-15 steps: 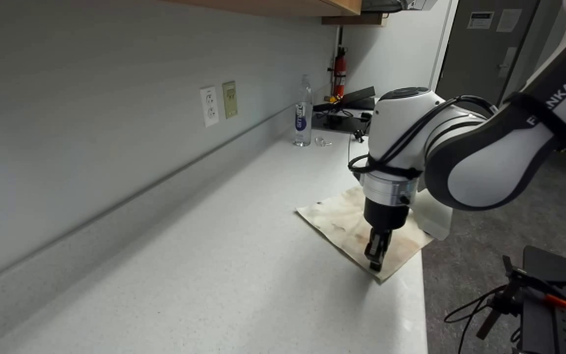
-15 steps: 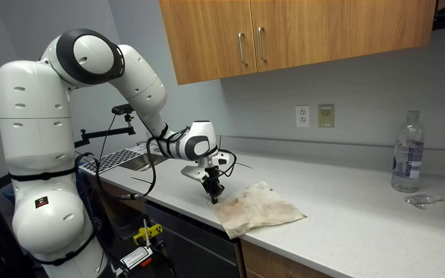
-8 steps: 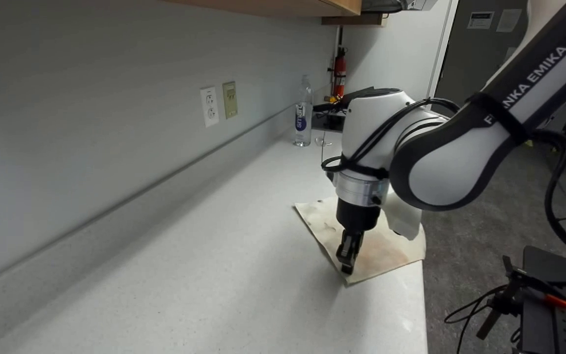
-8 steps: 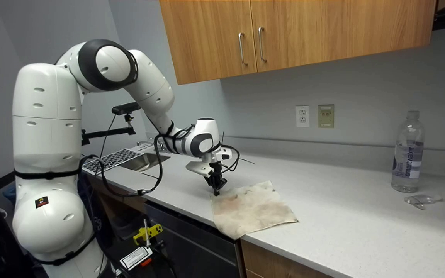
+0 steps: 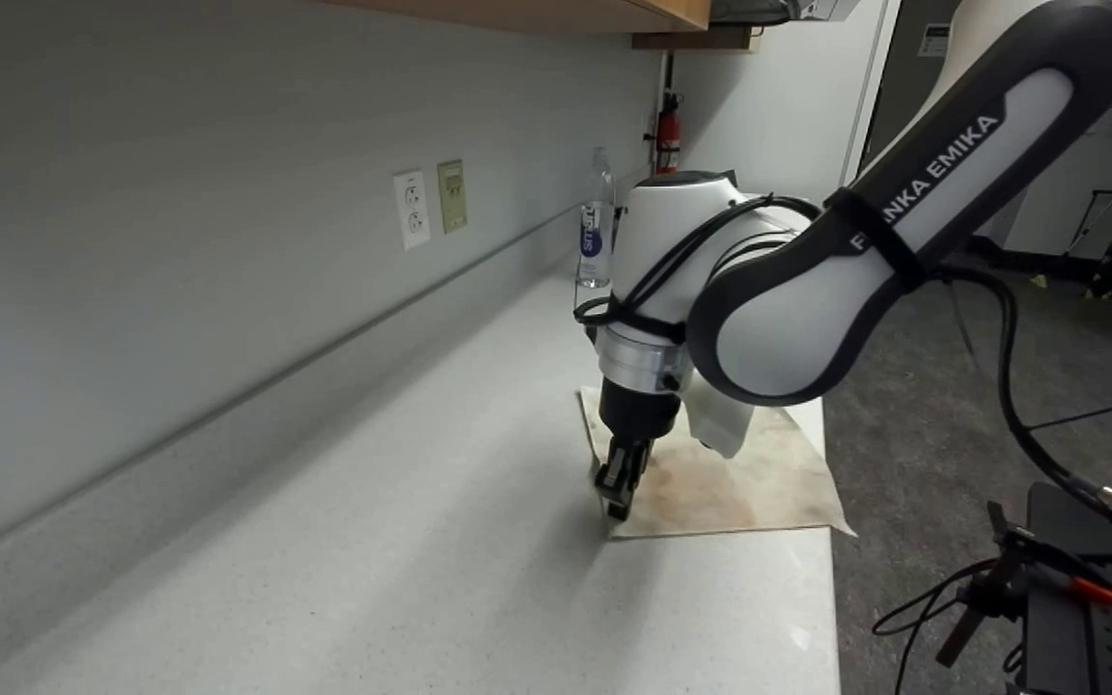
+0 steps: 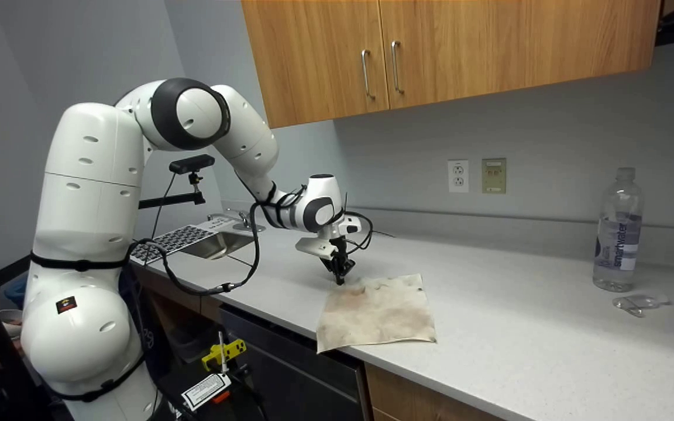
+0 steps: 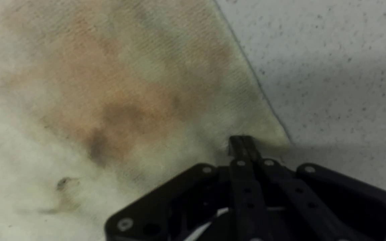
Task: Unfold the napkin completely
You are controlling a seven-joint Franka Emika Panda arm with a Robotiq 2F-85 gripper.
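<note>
Pincer (image 7: 244,142) closed, jaws together at one corner of the napkin (image 6: 375,313). The wrist view shows a pucker just beside the tips, so I judge that a little fabric is nipped between them, though the nip itself is hidden. The napkin lies spread on the bench (image 6: 489,316), roughly square and mostly flat, with a neighbouring corner poking past the bench's front edge in both exterior views. Unfolding looks all but done; whether a second layer lies underneath, I cannot tell.

The hold sits very near the corner, so a brisk pull might slip off it. If the nip holds, a pull along the bench would probably shift the whole napkin rather than smooth it, since nothing visible weighs on it elsewhere. Pulling toward the front edge would put more of it over the drop, and its own weight could then draw it off after release. Lifting before letting go may flip the held corner back over and make a fresh fold. Pressing too hard during a sideways move could bunch the napkin ahead of the tips. And if a layer does lie beneath, stopping now would leave the job looking finished when it is not.
</note>
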